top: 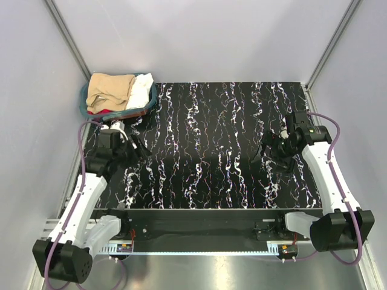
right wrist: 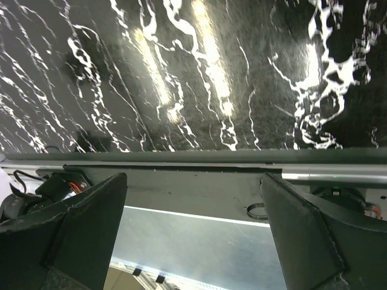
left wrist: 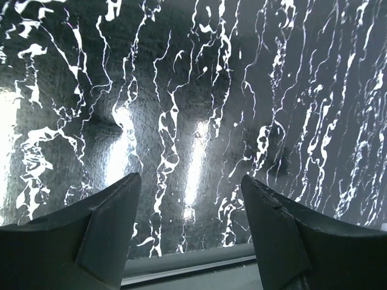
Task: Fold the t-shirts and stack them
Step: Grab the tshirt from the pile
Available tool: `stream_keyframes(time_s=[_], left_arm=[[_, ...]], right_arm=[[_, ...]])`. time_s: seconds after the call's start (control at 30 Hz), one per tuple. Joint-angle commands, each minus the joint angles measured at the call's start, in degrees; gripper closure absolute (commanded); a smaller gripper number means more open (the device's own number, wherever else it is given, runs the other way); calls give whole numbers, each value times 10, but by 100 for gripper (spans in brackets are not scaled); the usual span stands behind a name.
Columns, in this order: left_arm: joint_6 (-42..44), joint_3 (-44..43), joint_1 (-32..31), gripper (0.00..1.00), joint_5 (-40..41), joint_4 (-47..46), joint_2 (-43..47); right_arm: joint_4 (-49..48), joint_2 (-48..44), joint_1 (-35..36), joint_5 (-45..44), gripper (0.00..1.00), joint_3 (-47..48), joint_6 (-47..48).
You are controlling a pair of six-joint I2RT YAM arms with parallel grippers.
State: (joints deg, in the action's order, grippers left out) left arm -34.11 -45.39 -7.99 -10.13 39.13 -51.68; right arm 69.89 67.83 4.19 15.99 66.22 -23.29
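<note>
The t-shirts lie bundled in a teal basket (top: 149, 104) at the table's far left corner: a tan-beige shirt (top: 109, 92) on top, a white one (top: 140, 89) to its right, a red one (top: 101, 112) showing at the near edge. My left gripper (top: 140, 148) is open and empty, just in front of the basket, over the black marbled table (top: 211, 151). In the left wrist view the gripper (left wrist: 190, 181) has only table between its fingers. My right gripper (top: 266, 151) is open and empty above the table's right side, as the right wrist view (right wrist: 193, 181) also shows.
Grey walls close in the table at the back and sides. The table's near edge is a metal rail (right wrist: 181, 162) with the arm bases (top: 326, 229) below it. Purple cables (top: 335, 130) run along both arms.
</note>
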Motion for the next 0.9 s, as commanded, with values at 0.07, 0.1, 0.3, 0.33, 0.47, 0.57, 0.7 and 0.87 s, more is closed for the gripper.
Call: stream_keyframes(time_s=[0.07,0.1,0.3,0.33,0.47,0.57,0.7,0.87], left_arm=[[11,-113,12,28,24,-16,-39],[16,-131,32,29,20,-24,-72],[12,-259,145,38,-35,-74,-228],[5,-279,163,38,-44,-84,-246],[-34,-307,258,39,-98,-180,-336],[-54,-330,303,47,-123,-261,-405],[-60,-385,307,54,-140,-320,-515],[-113,-434,305,58,-118,-380,-591]], right_arm=[[-14,6,4,10,0,59,10],[-14,9,4,11,0,65,-3],[-46,-35,4,88,0,42,-37],[-47,-43,4,98,0,38,-37],[-45,-45,4,129,0,22,-33],[-50,-46,4,132,0,15,-35],[-61,-31,4,121,1,14,-33],[-83,-10,4,115,0,19,-42]])
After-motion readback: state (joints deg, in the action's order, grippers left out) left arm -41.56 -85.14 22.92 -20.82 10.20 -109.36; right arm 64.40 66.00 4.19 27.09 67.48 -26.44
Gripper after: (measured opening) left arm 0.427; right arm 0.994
